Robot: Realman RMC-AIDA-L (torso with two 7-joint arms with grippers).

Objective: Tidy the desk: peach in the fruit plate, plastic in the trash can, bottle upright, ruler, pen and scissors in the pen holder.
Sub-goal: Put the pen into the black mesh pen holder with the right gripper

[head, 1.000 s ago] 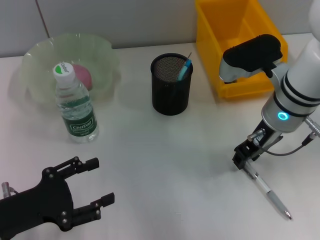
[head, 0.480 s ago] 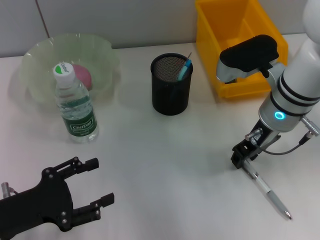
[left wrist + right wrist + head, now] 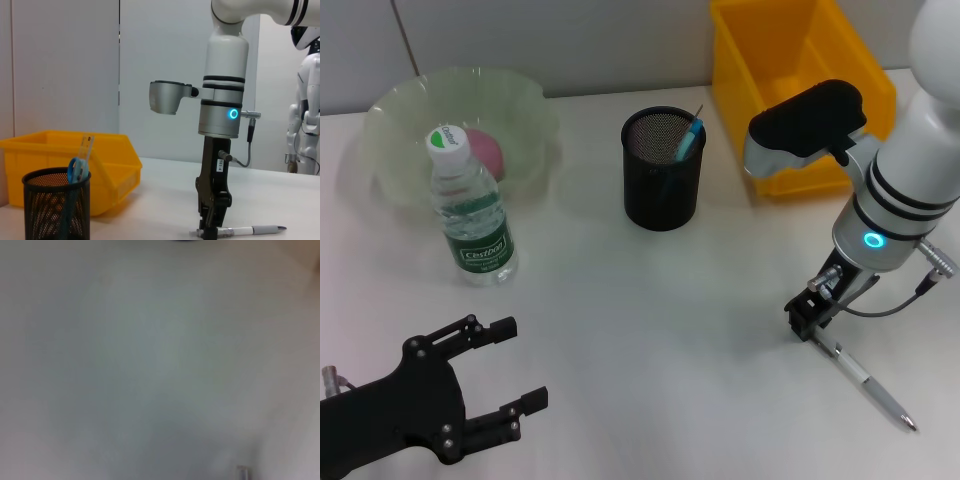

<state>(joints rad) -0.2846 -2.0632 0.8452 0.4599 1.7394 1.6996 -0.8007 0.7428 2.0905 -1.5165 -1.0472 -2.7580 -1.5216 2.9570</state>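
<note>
The right gripper (image 3: 811, 325) is lowered to the desk (image 3: 650, 320) at the near right, set over the capped end of the pen (image 3: 865, 384); the pen is seen lying flat on the desk, its tip pointing to the near right; in the left wrist view the fingers are seen closed down around the pen's end (image 3: 210, 232), though whether it is firmly clamped cannot be told. The left gripper (image 3: 510, 375) is held low at the near left, its fingers spread apart and nothing between them. The bottle (image 3: 470, 210) is stood upright at the far left, just in front of the fruit plate (image 3: 400, 110); the peach (image 3: 485, 152) is seen inside the plate, partly hidden behind the bottle. The pen holder (image 3: 663, 170) is placed at the far centre; the scissors (image 3: 688, 138) and the ruler (image 3: 86, 148) are held in it, upright and leaning. The trash can (image 3: 790, 60) is set at the far right, behind the right arm.
</note>
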